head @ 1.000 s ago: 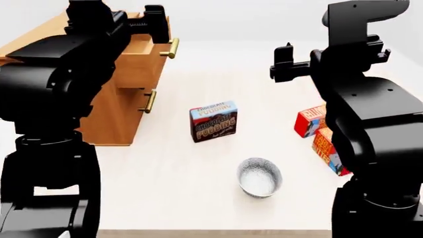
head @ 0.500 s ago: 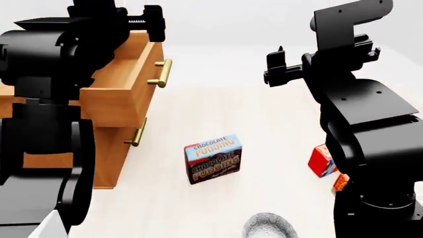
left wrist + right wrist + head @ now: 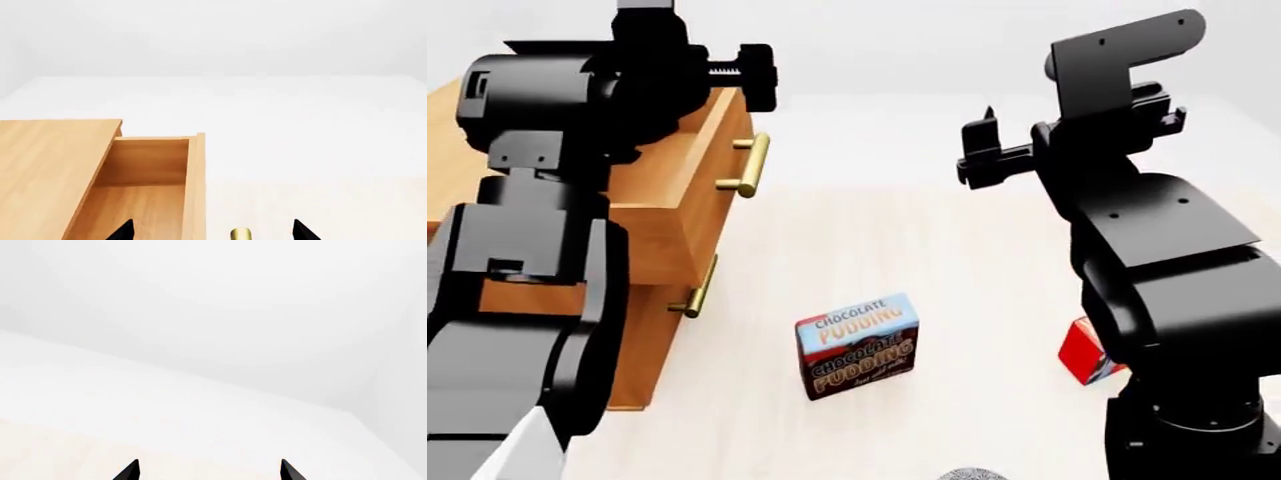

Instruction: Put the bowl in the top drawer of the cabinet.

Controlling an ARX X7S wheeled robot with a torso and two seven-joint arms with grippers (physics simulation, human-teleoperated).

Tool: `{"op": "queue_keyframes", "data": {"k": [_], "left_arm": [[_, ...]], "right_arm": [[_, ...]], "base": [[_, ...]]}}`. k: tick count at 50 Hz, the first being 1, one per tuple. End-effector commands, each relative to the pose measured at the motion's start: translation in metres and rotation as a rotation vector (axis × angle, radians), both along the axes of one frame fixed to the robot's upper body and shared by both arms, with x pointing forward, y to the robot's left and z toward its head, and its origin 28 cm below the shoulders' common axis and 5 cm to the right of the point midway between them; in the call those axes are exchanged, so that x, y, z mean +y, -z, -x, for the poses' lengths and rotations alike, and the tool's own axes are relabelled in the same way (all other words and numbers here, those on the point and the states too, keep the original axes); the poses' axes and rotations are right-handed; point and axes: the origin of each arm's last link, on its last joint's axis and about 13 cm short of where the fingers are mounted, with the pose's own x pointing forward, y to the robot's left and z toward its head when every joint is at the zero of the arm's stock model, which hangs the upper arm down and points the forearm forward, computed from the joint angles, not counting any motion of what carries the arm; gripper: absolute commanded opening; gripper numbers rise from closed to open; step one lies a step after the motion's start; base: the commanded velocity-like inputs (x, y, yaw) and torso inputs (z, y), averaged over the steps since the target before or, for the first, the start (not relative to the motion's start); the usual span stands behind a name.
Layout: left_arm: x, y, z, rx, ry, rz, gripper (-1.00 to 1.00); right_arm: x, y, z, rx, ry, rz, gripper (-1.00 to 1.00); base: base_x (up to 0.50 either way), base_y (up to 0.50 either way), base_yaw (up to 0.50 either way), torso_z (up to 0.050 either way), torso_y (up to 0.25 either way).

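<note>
Only the speckled rim of the bowl (image 3: 972,474) shows, at the bottom edge of the head view, on the table in front of the pudding box. The cabinet (image 3: 654,330) stands at the left with its top drawer (image 3: 687,200) pulled out; the drawer's brass handle (image 3: 747,165) faces the table. My left gripper (image 3: 747,75) hovers open above the drawer's front. In the left wrist view the left gripper (image 3: 212,234) straddles the drawer front (image 3: 195,190) and the handle (image 3: 240,234) without touching them. My right gripper (image 3: 981,150) is raised over the table's right side, open and empty; the right wrist view shows its gripper (image 3: 209,472) over bare table.
A chocolate pudding box (image 3: 857,345) stands upright in the middle of the table. A red box (image 3: 1084,352) shows partly behind my right arm. The lower drawer's smaller handle (image 3: 698,288) is shut against the cabinet. The cabinet top (image 3: 53,170) lies beside the open drawer.
The head view has shifted, so the pudding box and bowl have slid down the picture; the bowl is now at the bottom edge. Both grippers stay open.
</note>
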Motion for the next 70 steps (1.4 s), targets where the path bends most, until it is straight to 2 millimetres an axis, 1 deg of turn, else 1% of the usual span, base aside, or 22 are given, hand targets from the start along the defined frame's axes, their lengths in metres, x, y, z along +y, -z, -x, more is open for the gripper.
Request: {"op": "queue_keyframes", "data": {"k": [1,3,14,22,33,42,46,56,70], "left_arm": [[-0.004,0.01,-0.009,0.11,0.023,0.01,1.0],[-0.002,0.012,-0.012,0.14,-0.001,0.033,1.0],[0.003,0.03,-0.011,0.224,-0.052,0.096,1.0],[0.001,0.034,-0.009,0.257,-0.056,0.136,1.0],[0.002,0.045,-0.008,0.308,-0.036,0.219,1.0],[-0.008,0.053,-0.008,0.328,0.005,0.238,1.0],[-0.012,0.054,-0.008,0.326,0.017,0.23,1.0],[-0.024,0.06,-0.007,0.346,0.061,0.239,1.0],[-0.042,0.065,-0.005,0.372,0.13,0.331,1.0]], "right_arm": [[-0.002,0.005,-0.002,0.017,0.025,-0.001,1.0],[-0.002,0.007,-0.002,0.019,0.027,-0.002,1.0],[-0.004,0.015,-0.005,0.035,0.031,0.021,1.0],[-0.005,0.021,-0.007,0.046,0.03,0.025,1.0],[-0.007,0.024,-0.009,0.052,0.034,0.028,1.0],[-0.006,0.029,-0.009,0.057,0.034,0.036,1.0],[-0.007,0.027,-0.007,0.056,0.035,0.034,1.0],[-0.011,0.029,-0.004,0.06,0.041,0.023,1.0],[-0.017,0.035,-0.003,0.07,0.064,0.013,1.0]], "base": [[0.0,0.0,0.0,0.0,0.0],[0.0,0.0,0.0,0.0,0.0],[0.0,0.0,0.0,0.0,0.0],[0.0,0.0,0.0,0.0,0.0],[0.0,0.0,0.0,0.0,0.0],[0.0,0.0,0.0,0.0,0.0],[0.0,0.0,0.0,0.0,0.0],[0.0,0.0,0.0,0.0,0.0],[0.0,0.0,0.0,0.0,0.0]]}}
